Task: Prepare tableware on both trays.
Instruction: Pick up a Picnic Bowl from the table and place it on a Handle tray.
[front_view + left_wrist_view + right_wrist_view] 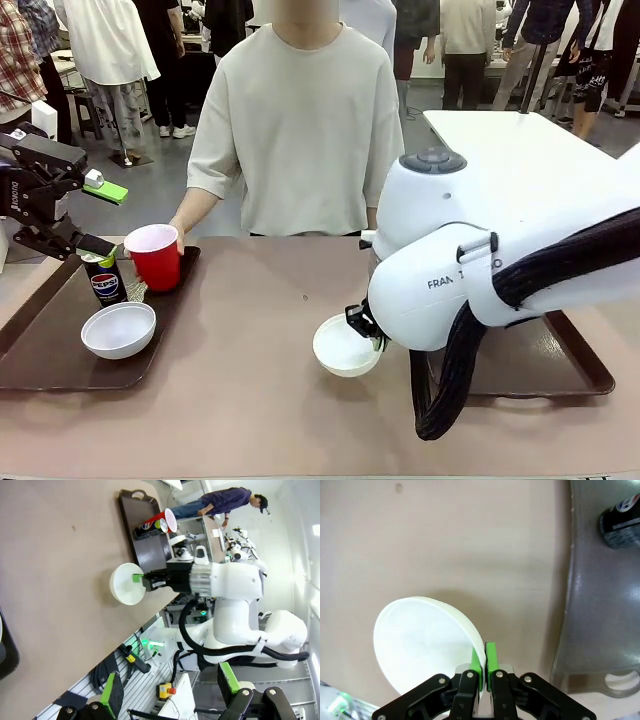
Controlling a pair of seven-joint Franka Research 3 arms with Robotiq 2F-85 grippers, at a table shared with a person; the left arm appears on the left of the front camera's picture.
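The right gripper is closed on the rim of a white bowl, its two green pads pinching the wall between them; the bowl hangs tilted above the bare brown table, short of the right tray beside it. The right wrist view shows what the front view hides: a dark can standing on that tray beyond the gripper, and the tray's cut-out handle near the fingers. In the front view the bulky white right arm stands in the way, covering most of the right tray; the bowl shows to the left of the arm, with the black fingers at its rim.

The left wrist view sees the same bowl from across the table, with the right gripper on its rim, and the far tray carrying a red cup standing beside a can.

The left gripper is open, one green pad raised, the other finger low beside the Pepsi can on the left tray; just past it a person's hand holds a red cup on the same tray; a second white bowl sits in front of the can. People stand well behind the person.
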